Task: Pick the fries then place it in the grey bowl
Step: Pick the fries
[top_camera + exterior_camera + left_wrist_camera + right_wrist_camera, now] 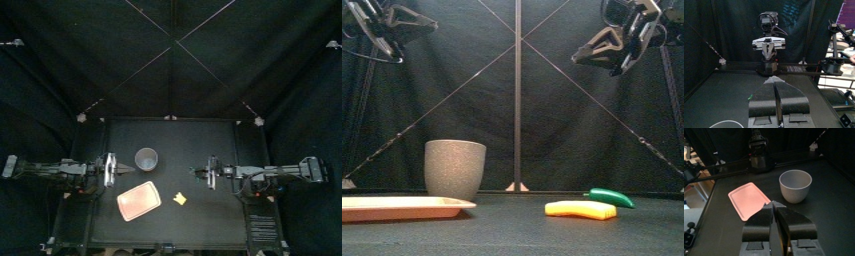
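Right now you are looking at both arms hanging high, nothing being held; left gripper is showing jaws pressed together, right gripper likewise; yellow fries are lying flat on the table at 5 o'clock of the grey bowl, just beside the pink tray at its 3 o'clock; green toy is sitting near the fries; coming down off-centre you are risking pinching it too; releasing low you are risking knocking the tall bowl over.
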Tool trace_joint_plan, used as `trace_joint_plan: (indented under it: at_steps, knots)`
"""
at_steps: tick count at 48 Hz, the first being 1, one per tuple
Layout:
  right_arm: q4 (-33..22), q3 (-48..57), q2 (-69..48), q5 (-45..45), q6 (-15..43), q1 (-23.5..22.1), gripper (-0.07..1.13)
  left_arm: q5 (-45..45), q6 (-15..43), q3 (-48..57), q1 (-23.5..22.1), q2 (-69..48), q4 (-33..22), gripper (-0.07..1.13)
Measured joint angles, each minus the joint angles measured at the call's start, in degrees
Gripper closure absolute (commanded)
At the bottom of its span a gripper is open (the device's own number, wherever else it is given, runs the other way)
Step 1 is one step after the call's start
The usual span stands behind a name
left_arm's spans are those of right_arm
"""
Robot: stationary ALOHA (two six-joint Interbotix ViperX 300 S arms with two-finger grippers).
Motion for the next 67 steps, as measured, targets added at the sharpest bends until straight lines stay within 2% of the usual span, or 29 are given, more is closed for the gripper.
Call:
trace_joint_plan:
  at_steps: [3, 5, 13, 18, 25, 29, 33, 41, 47, 51, 54, 58, 63, 67]
  knots:
    - [-0.18, 0.00, 0.26, -2.99, -0.18, 0.09, 0.00, 0.00, 0.09, 0.00, 0.00, 0.00, -0.26, 1.05]
    - [0.00, 0.00, 0.44, -4.92, 0.09, 0.09, -0.05, 0.00, 0.18, 0.00, -0.09, 0.09, -0.26, 1.05]
    - [1.67, 0.00, 0.97, -9.23, 0.35, -0.26, 0.04, 0.00, 0.26, 0.00, 0.00, 0.09, -0.26, 1.05]
    - [3.96, -0.09, 2.37, -9.58, 0.70, -0.35, 0.04, -0.09, 0.26, 0.00, 0.09, 0.09, -0.09, 1.05]
    - [7.38, -2.46, 5.71, -6.77, 0.53, 2.64, 0.04, -0.09, 0.26, 0.00, 0.26, 0.00, -0.26, 1.05]
    - [8.88, -4.92, 8.44, 0.44, 0.35, 4.75, 0.04, 0.00, 0.26, 0.00, 0.35, 0.09, -0.09, 1.05]
    - [10.46, -7.03, 10.46, 9.14, 0.44, 5.01, 0.04, 0.00, 0.26, 0.00, 0.35, 0.00, -0.26, 1.05]
    - [13.36, -12.83, 14.94, 32.61, 0.97, 5.01, 0.04, -0.09, 0.18, 0.00, 0.35, 0.09, -0.26, 1.05]
    - [17.23, -16.52, 17.49, 49.13, 1.23, 3.43, 0.04, 0.00, 0.09, 0.00, 0.35, 0.09, -0.26, 1.05]
    - [18.54, -17.84, 19.16, 56.34, 4.39, 1.14, 0.04, -0.09, 0.18, 0.00, 0.35, 0.09, -0.26, 1.05]
    - [16.96, -18.11, 20.30, 60.29, 8.17, -0.62, 0.04, -0.18, 0.09, 0.00, 0.35, 0.09, -0.26, 1.05]
    - [12.13, -18.28, 21.27, 63.90, 13.10, -1.67, 0.04, -0.26, 0.09, 0.00, 0.35, 0.09, -0.26, 1.05]
    - [2.02, -18.90, 22.41, 65.39, 21.80, -1.49, 0.04, -0.26, 0.09, 0.00, 0.35, 0.09, -0.26, 1.05]
    - [-4.83, -19.25, 22.59, 63.37, 29.18, 0.53, 0.04, -0.26, 0.09, 0.00, 0.35, 0.09, -0.26, 1.05]
